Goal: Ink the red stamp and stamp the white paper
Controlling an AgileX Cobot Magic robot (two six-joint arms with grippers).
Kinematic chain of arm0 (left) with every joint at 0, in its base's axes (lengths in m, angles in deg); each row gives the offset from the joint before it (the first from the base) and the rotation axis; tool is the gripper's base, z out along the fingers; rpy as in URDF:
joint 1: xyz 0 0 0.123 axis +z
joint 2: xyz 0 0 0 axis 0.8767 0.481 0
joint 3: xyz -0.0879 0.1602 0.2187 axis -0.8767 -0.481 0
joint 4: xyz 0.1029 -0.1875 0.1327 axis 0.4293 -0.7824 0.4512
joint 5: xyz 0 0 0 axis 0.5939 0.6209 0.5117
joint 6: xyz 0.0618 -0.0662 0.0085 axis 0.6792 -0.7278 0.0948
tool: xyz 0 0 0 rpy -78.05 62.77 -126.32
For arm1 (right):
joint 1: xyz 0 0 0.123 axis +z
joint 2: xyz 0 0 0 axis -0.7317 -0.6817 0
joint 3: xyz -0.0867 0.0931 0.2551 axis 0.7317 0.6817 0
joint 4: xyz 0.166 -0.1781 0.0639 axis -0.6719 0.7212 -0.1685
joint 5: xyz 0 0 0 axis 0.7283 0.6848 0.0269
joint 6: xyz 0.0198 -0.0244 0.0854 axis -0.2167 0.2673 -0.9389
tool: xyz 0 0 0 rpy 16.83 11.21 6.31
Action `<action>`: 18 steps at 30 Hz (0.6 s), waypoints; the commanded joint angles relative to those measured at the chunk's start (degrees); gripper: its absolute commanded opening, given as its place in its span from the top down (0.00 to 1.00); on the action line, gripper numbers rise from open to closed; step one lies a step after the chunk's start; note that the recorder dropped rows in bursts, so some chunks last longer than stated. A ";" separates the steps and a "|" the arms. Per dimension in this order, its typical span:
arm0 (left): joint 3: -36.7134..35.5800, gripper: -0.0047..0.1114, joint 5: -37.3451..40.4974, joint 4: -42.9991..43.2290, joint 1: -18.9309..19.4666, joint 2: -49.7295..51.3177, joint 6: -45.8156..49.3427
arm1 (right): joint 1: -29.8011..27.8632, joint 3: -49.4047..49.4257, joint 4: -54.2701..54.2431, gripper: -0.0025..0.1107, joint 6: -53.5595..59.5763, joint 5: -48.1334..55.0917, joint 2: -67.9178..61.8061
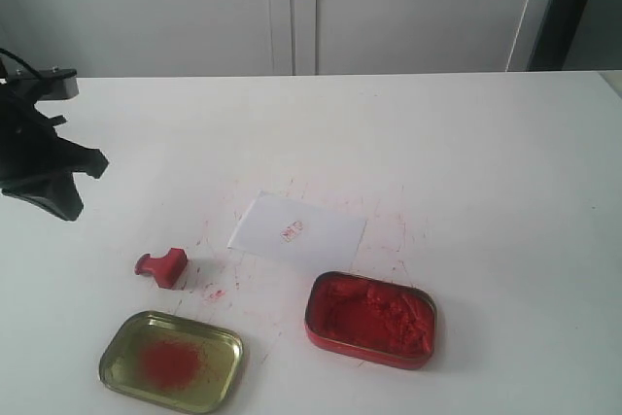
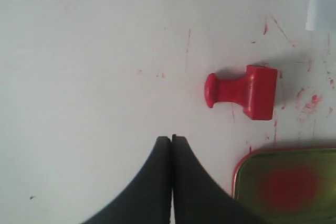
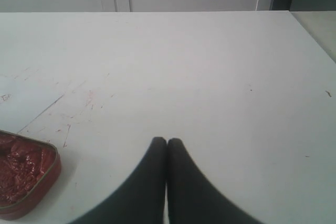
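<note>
The red stamp (image 1: 163, 266) lies on its side on the table, left of the white paper (image 1: 297, 231); the left wrist view also has the stamp (image 2: 244, 92). The paper carries a small red mark and shows as a corner (image 2: 320, 1) in the left wrist view. My left gripper (image 1: 60, 203) hangs at the far left of the exterior view, above and left of the stamp, clear of it. Its jaws (image 2: 171, 138) are shut with nothing between them. My right gripper (image 3: 167, 141) is shut and empty over bare table; the exterior view does not show it.
A red tin of lumpy ink paste (image 1: 371, 319) sits at the front right, its corner (image 3: 26, 182) in the right wrist view. A shallow gold tin with a red smear (image 1: 172, 361) sits at the front left, below the stamp. Red ink specks dot the tabletop (image 1: 466, 162).
</note>
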 commanded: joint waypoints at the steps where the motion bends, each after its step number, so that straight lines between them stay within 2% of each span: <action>1: 0.28 0.96 2.23 2.02 0.19 -2.85 -2.10 | -0.21 0.30 0.15 0.98 -0.22 -0.85 0.32; 8: 0.28 0.96 5.17 4.98 0.19 -6.42 -2.23 | -0.21 0.30 0.15 0.98 -0.22 -0.85 0.32; 18: -0.95 0.96 8.53 4.99 0.19 -12.75 -2.36 | -0.21 0.30 0.15 0.98 -0.22 -0.85 0.32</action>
